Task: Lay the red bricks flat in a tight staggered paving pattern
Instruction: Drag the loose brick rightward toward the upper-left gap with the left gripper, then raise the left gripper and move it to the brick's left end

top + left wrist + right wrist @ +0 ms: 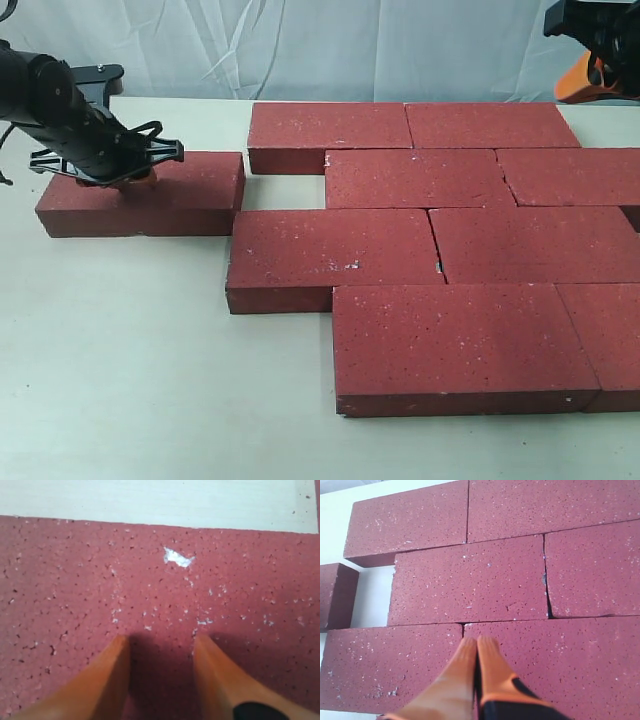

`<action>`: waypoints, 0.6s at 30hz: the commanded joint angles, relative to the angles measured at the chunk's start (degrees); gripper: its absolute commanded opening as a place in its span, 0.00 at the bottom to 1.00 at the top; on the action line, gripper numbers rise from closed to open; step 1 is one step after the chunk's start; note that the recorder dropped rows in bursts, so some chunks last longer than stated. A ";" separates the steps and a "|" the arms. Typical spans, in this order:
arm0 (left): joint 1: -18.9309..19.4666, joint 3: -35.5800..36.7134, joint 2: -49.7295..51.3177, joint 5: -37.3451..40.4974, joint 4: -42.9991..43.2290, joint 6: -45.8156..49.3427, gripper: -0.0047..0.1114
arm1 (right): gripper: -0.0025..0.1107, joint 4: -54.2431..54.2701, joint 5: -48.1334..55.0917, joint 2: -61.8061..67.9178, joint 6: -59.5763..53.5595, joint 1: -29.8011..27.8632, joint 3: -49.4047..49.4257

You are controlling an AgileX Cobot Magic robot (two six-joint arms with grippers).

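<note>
Dark-red, rough-surfaced rectangular slabs flecked with white, the red bricks (465,345), lie flat on a pale cream table top (130,400). Nearest the exterior camera, one whole brick and a second cut off by the right edge of the view form the first course. Behind it the second course (335,255) sits shifted to the left, its two bricks meeting at a joint with a small dark chip. The third course (420,178) is shifted back to the right and the fourth course (328,128), the farthest, again to the left, so that the joints are staggered; neighbouring courses lie edge to edge. At the left, level with the third course and separated from it by a strip of bare table, lies the loose brick (200,195), its long side parallel to the others. The black left gripper (133,178) is poised at this brick's top face, near the middle of its length. In the left wrist view its orange fingers (112,675) stand well apart with nothing between them, their tips at the brick's surface near a white chip (177,557). The right gripper (477,641) hangs high above the far right corner of the paving, its two fingers pressed together and holding nothing. A white cloth backdrop (330,50) closes the scene
</note>
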 commanded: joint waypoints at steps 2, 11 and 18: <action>-3.04 0.54 2.27 0.34 -1.64 -0.30 0.39 | 0.02 0.11 -0.66 0.10 -0.36 -0.27 0.19; -5.81 0.54 2.75 -0.52 -3.01 -0.30 0.39 | 0.02 0.11 -0.66 0.10 -0.36 -0.27 0.19; -7.51 0.54 2.75 -0.52 -3.98 -0.30 0.39 | 0.02 0.11 -0.66 0.10 -0.36 -0.27 0.19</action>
